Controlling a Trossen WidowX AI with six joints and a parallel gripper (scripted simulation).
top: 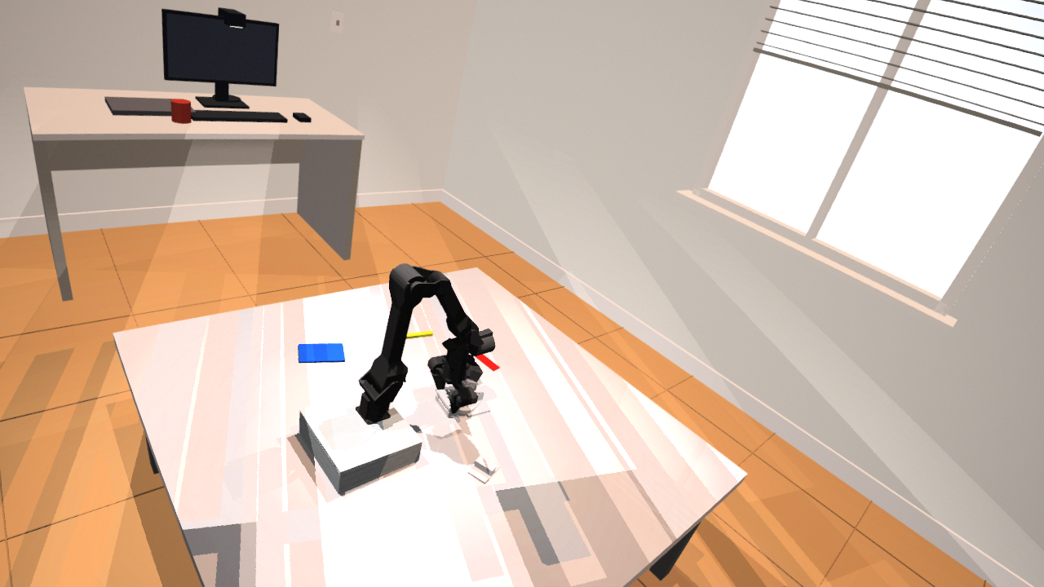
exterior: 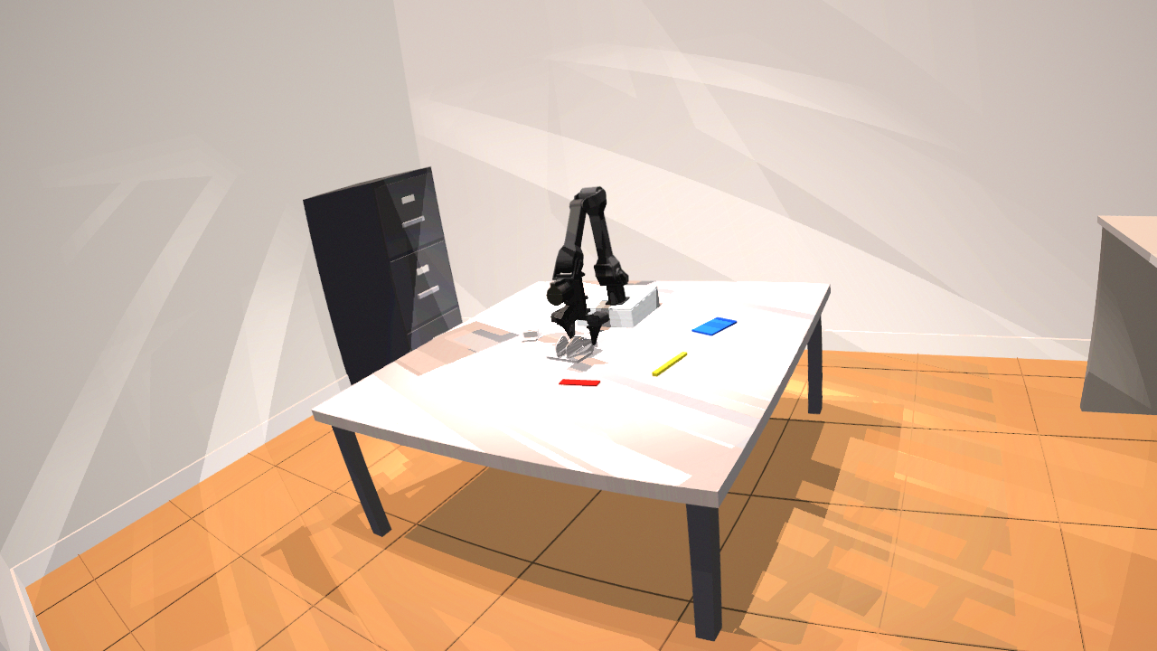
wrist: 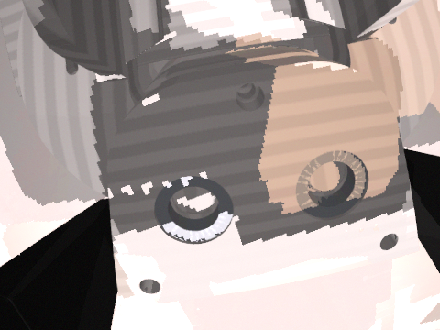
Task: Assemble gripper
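Note:
My gripper is low over the white table, shut on the housing plate. The pale plate fills the middle of the wrist view between the two black fingers. Two dark-rimmed round holes and several smaller holes show in it. Curved grey parts stick out past the plate at the upper left and upper right of the wrist view. They look like the jaws, but their teeth and pins are hidden. The gripper base is mostly hidden under the plate and fingers. Whether the plate is seated level on the stubs cannot be told.
A small pale part lies apart from the assembly. The arm stands on a grey-white block. A red bar, a yellow bar and a blue slab lie on the table.

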